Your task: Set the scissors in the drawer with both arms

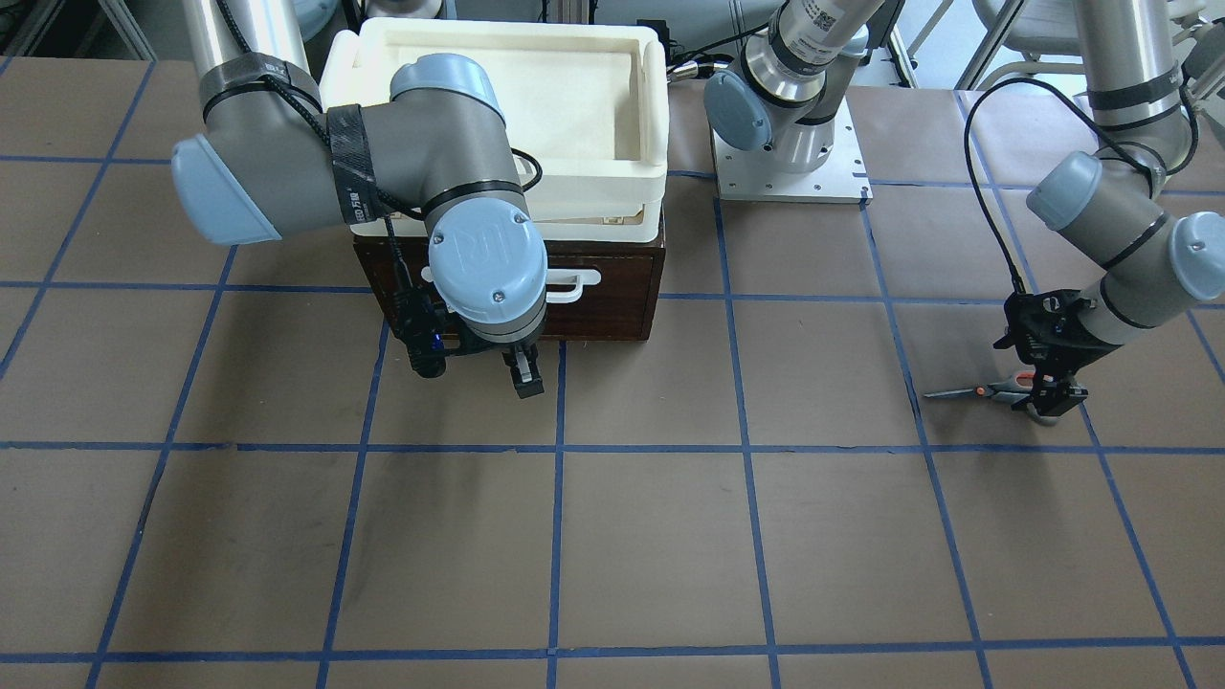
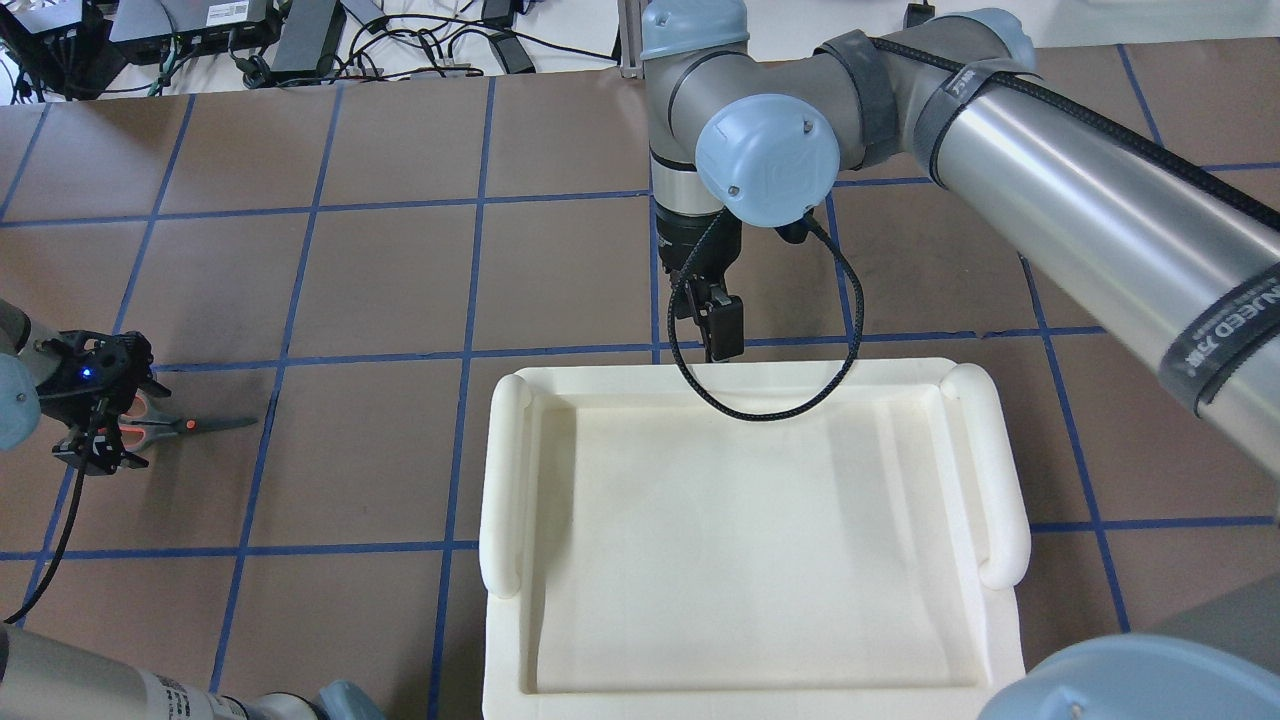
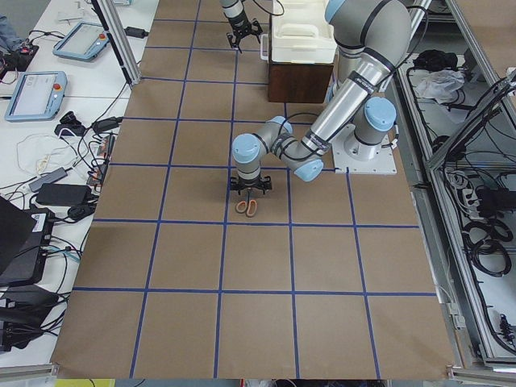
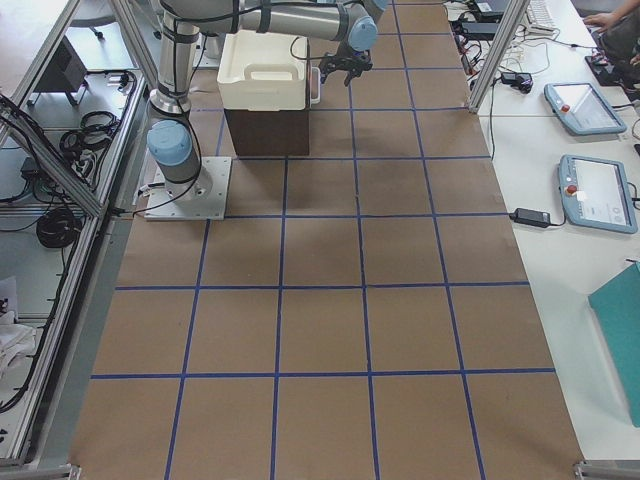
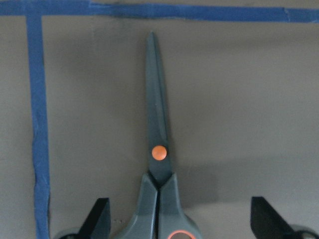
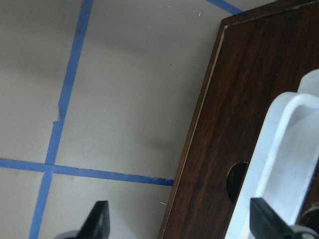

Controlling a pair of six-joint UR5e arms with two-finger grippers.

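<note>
Spread wide, my left end effector (image 5: 182, 219) straddles the scissors (image 5: 158, 149) flat on the surface (image 1: 670, 536) and might skid them closing; my right end effector (image 6: 182, 219), equally spread, could miss the shut drawer (image 1: 612, 306) handle (image 6: 279, 164).

Silver-grey arms (image 1: 421, 144) with light-blue joint caps (image 1: 486, 258), black braided cables (image 2: 765, 418) and black straps (image 1: 349, 163) bearing seemingly white lettering.

The left gripper (image 1: 1051, 400) hangs low and points straight down, its jaws spread wide. The right gripper (image 1: 523, 375) also points down, jaws wide apart.
</note>
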